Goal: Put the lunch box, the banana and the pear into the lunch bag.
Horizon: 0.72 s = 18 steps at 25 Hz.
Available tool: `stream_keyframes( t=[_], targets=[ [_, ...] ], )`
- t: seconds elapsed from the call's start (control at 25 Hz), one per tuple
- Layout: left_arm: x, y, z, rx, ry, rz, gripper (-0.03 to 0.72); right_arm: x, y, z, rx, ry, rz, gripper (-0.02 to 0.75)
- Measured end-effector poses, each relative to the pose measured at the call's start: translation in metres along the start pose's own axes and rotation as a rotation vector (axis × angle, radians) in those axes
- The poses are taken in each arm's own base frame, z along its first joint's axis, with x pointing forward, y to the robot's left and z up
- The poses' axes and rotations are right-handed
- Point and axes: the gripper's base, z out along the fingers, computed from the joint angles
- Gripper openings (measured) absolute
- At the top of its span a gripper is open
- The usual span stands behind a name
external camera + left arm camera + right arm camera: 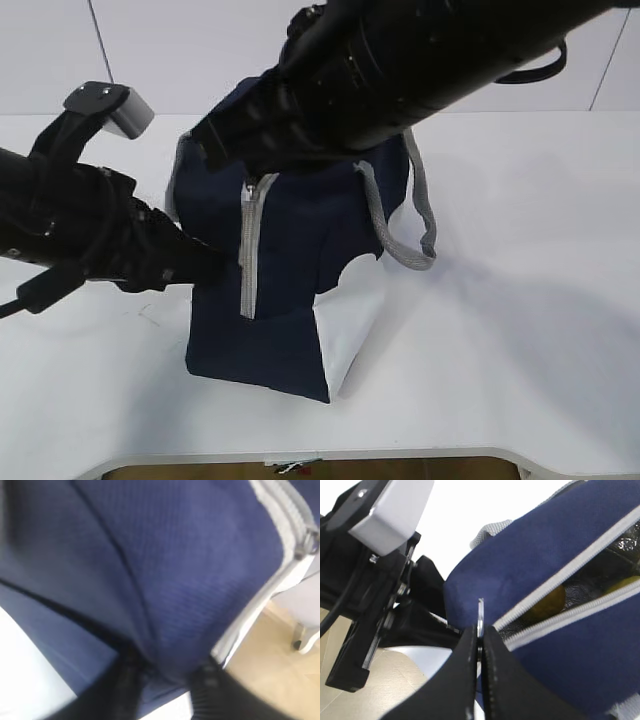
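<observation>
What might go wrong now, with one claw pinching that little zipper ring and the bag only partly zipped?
The right gripper holds only the thin edge of the ring pull; a tug could make it slip out. The left gripper pinches just a fold of the lunch bag, so the soft fabric may slide or the bag tip instead of zipping. Yellow fruit sits right under the open zipper and might snag it.

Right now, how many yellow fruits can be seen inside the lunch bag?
2 yellow shapes show through the lunch bag's zipper gap: one near the closed end, one farther right. Anything else inside is hidden.
</observation>
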Motion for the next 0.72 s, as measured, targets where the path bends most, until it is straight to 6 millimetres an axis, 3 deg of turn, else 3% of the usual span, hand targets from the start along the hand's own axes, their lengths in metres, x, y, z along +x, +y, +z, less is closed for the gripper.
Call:
stream_keyframes(
  t=[0.08, 0.16, 0.44, 0.72],
  targets=[
    [0.001, 0.0, 0.0, -0.005, 0.007, 0.014, 0.048, 0.0, 0.0, 0.0, 0.0, 0.0, 0.0, 0.013],
    [0.002, 0.0, 0.0, 0.002, 0.017, 0.025, 0.011, 0.0, 0.0, 0.0, 0.001, 0.0, -0.002, 0.013],
    [0.005, -0.002, -0.002, 0.007, 0.058, 0.089, 0.0, -0.004, -0.003, 0.0, 0.032, -0.04, -0.048, 0.013],
    [0.002, -0.008, -0.019, -0.017, 0.038, 0.179, 0.0, -0.011, -0.007, -0.001, 0.081, -0.118, -0.129, 0.013]
  ],
)
